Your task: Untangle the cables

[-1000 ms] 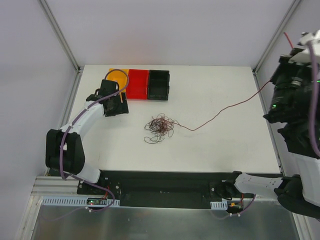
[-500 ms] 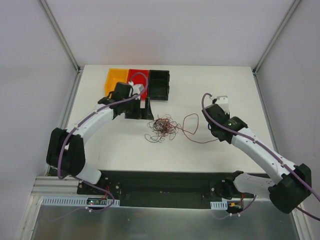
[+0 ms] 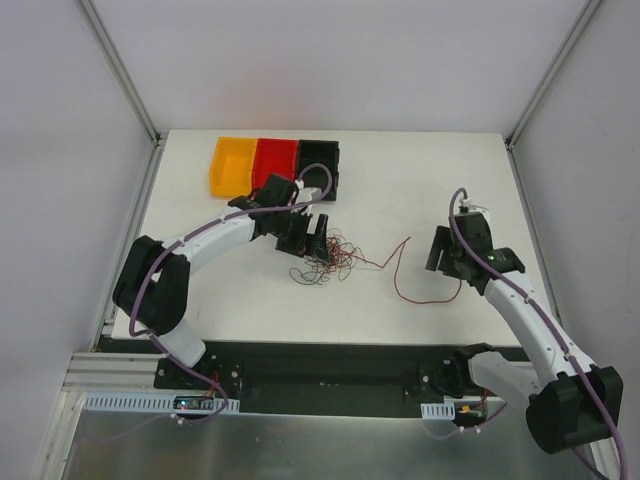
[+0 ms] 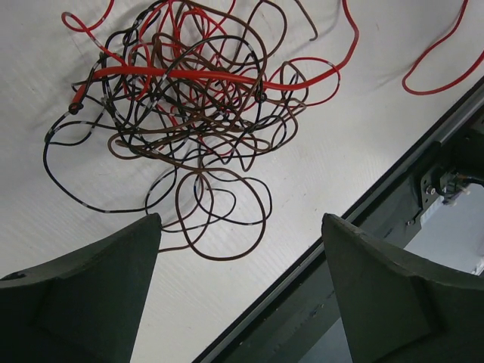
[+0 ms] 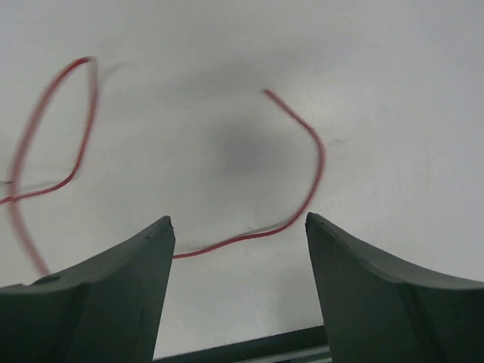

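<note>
The cables [image 3: 325, 258] lie in a tangle of thin red, brown and black loops in the middle of the white table; the left wrist view shows the tangle [image 4: 189, 113] close up. My left gripper [image 3: 308, 238] hovers at the tangle's far-left edge, open [image 4: 240, 219], with nothing between its fingers and a brown loop near the left fingertip. One red cable [image 3: 400, 262] trails right from the tangle and curls on the table. My right gripper [image 3: 440, 250] stands open [image 5: 238, 219] over that cable's free end [image 5: 306, 144], apart from it.
Orange [image 3: 228, 165], red [image 3: 275, 163] and black [image 3: 322, 160] bins stand in a row at the table's far left. The table's near edge and a dark rail [image 4: 393, 227] show close behind the left gripper's fingers.
The right gripper has come down from high on the right, opened and let go of the red cable, which now lies curled on the table. The left arm has swung right to the tangle.
</note>
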